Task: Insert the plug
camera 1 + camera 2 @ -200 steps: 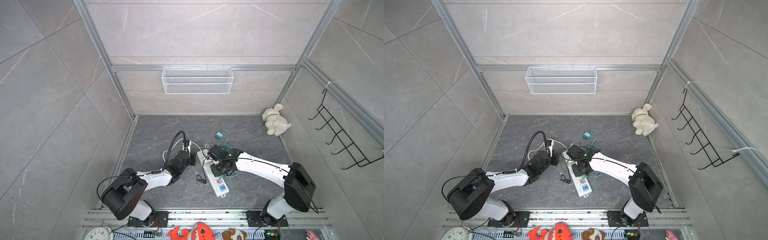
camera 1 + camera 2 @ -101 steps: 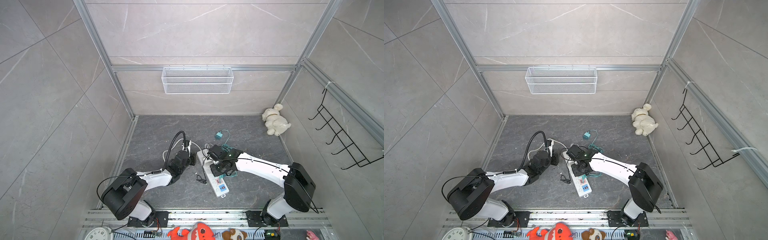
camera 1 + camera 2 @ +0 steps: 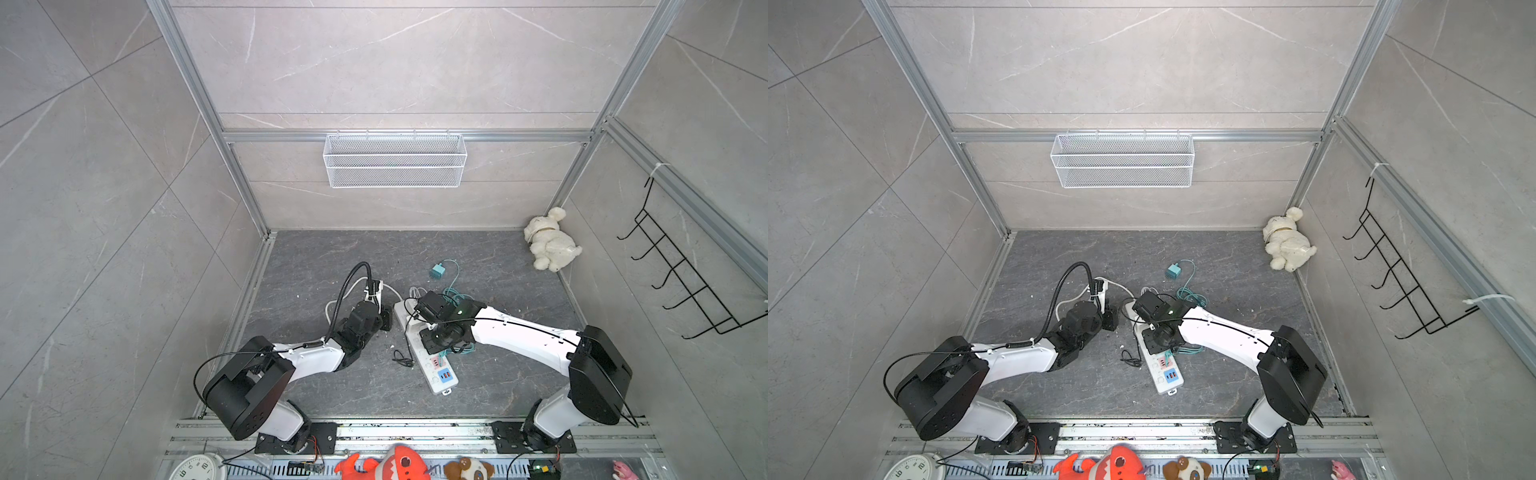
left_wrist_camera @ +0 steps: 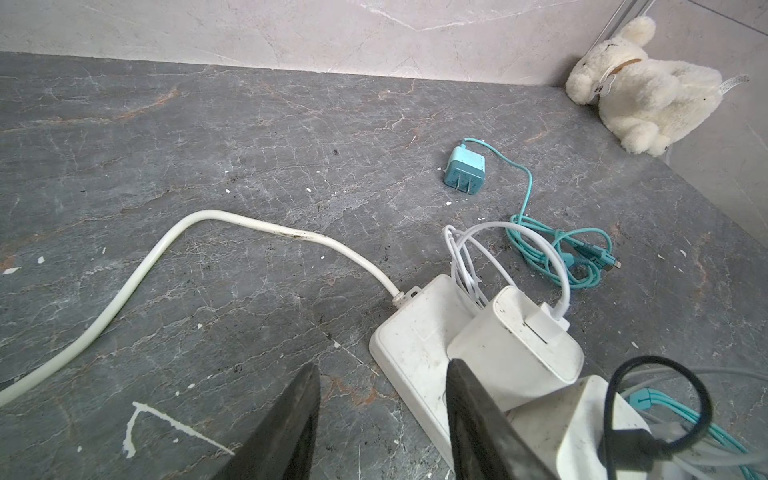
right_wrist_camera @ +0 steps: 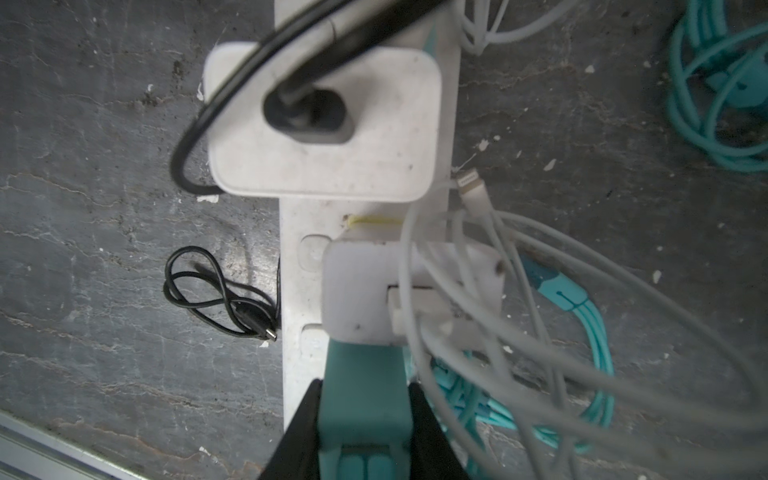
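A teal plug (image 5: 362,399) sits between the fingers of my right gripper (image 5: 363,384), which is shut on it. The plug stands over the white power strip (image 5: 299,374), right beside a small white adapter (image 5: 357,286). Its prongs are hidden. In both top views the right gripper (image 3: 438,337) (image 3: 1160,337) covers the middle of the strip (image 3: 441,379) (image 3: 1168,378). My left gripper (image 4: 383,365) (image 3: 384,320) is open at the strip's cord end (image 4: 409,345), one finger over the strip's edge and the other over the floor.
Two white adapters (image 5: 324,120) (image 4: 515,345) are plugged into the strip. A loose teal charger (image 3: 437,271) (image 4: 464,171) and coiled teal cable (image 4: 557,253) lie behind it. A black cable coil (image 5: 216,291) lies beside it. A plush dog (image 3: 548,241) sits in the back right corner.
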Controlling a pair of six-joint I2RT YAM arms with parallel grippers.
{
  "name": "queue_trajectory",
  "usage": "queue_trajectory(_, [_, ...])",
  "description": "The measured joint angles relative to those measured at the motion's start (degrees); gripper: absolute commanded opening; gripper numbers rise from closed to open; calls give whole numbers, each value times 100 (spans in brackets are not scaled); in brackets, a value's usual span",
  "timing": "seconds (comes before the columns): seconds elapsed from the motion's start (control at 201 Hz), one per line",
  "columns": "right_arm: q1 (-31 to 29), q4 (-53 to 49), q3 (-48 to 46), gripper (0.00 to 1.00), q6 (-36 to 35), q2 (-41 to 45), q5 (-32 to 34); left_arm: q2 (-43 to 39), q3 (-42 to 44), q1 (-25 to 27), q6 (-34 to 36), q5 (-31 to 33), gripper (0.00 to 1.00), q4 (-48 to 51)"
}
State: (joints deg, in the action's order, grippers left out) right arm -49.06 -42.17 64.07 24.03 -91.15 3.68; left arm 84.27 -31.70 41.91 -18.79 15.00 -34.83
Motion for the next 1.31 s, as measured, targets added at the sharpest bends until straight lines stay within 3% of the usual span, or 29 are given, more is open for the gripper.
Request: queue_trajectory(1.309, [-33,-299,271,7,44,-365,-44,-166,334,2,2,153,51,-299])
